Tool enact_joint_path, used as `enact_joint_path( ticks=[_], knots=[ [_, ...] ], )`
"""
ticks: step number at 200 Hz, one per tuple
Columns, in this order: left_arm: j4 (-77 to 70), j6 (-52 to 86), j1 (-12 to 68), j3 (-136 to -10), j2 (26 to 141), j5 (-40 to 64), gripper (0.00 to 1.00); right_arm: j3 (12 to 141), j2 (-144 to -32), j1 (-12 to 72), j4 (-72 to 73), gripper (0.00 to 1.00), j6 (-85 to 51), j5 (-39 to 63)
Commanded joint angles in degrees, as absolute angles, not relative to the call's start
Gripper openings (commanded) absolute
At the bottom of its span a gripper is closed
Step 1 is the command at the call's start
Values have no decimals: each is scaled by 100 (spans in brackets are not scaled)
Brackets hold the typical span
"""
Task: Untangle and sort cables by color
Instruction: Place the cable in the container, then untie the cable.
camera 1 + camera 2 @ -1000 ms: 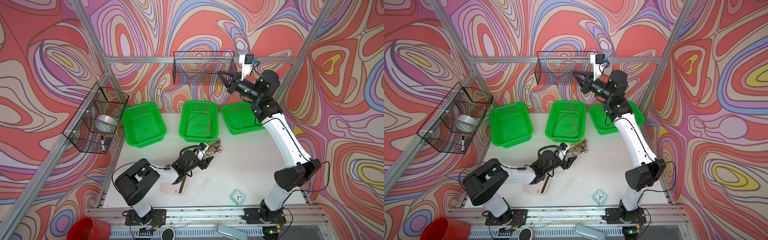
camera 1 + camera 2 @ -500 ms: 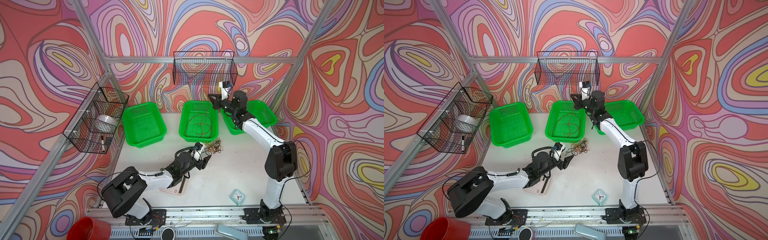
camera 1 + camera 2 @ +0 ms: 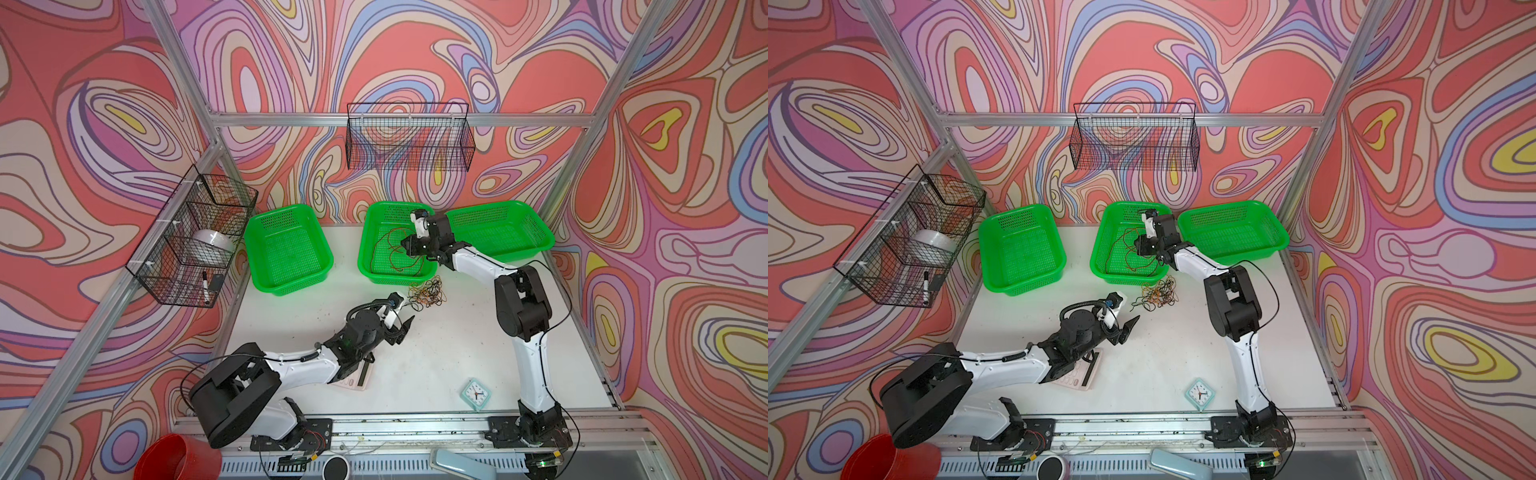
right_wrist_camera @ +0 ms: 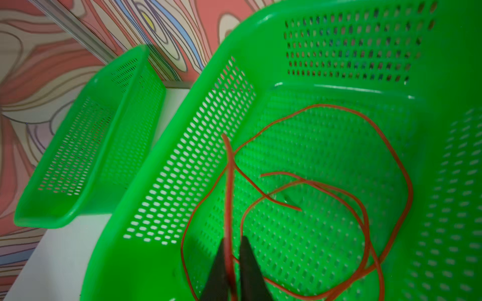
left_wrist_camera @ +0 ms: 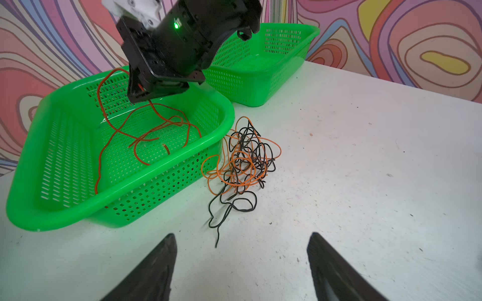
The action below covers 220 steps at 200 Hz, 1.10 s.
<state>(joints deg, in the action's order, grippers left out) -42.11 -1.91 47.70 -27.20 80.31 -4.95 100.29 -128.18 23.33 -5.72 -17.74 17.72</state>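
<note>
left gripper point(image 5: 242, 234) spread wide, empty; orange-black tangle point(image 5: 243, 161) straight ahead, black tail point(image 5: 218, 229) pointing at it. right gripper point(image 4: 234, 238) barely parted around red cable point(image 4: 405, 179), grip unclear.

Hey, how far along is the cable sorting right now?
Done: red cables lie in the middle basket. In hand: the right gripper, jaws slightly parted, has one red cable between them over that basket. To do: the orange and black tangle sits on the table in front of the open left gripper; the left basket and right basket look empty.
</note>
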Motion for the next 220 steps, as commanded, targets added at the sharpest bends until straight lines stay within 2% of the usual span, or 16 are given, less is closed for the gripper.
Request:
enact_joint_path(
  ticks=[1, 42, 74, 77, 84, 108, 131, 150, 165, 186, 220],
  knots=[
    [-4272, -241, 4808, -2667, 7954, -682, 86, 10262, -12755, 2373, -1195, 37, -1793, 1345],
    [-4124, -285, 4812, -2727, 8027, -810, 87, 10310, -12142, 2377, -1646, 61, -1618, 1626],
    [-4091, -322, 4810, -2892, 8238, -910, 87, 10049, -11531, 2373, -2040, 65, -1591, 1667],
    [-4123, -250, 4808, -2899, 8251, -1034, 88, 9989, -11450, 2373, -2062, 66, -1572, 1632],
    [-4221, 1, 4812, -2896, 8275, -1381, 99, 9861, -11263, 2377, -2118, 67, -1520, 1561],
    [-4805, 190, 4807, -2839, 8366, -1895, 100, 9419, -10710, 2373, -2347, 67, -1247, 1459],
    [-4627, 282, 4801, -2894, 8445, -1887, 100, 8839, -10217, 2377, -2456, 62, -1185, 1430],
    [-4401, 903, 4807, -3179, 8415, -2391, 100, 8235, -9800, 2381, -2327, 53, -1261, 1662],
    [-4075, 818, 4777, -3284, 8321, -2403, 100, 7732, -9590, 2395, -2187, 46, -1261, 1645],
    [-3743, 659, 4762, -3400, 8232, -2488, 100, 7272, -9476, 2472, -2100, 39, -1192, 1770],
    [-3656, 618, 4552, -3258, 8041, -2043, 100, 6911, -9673, 2753, -1888, 31, -1248, 1846]
  ],
)
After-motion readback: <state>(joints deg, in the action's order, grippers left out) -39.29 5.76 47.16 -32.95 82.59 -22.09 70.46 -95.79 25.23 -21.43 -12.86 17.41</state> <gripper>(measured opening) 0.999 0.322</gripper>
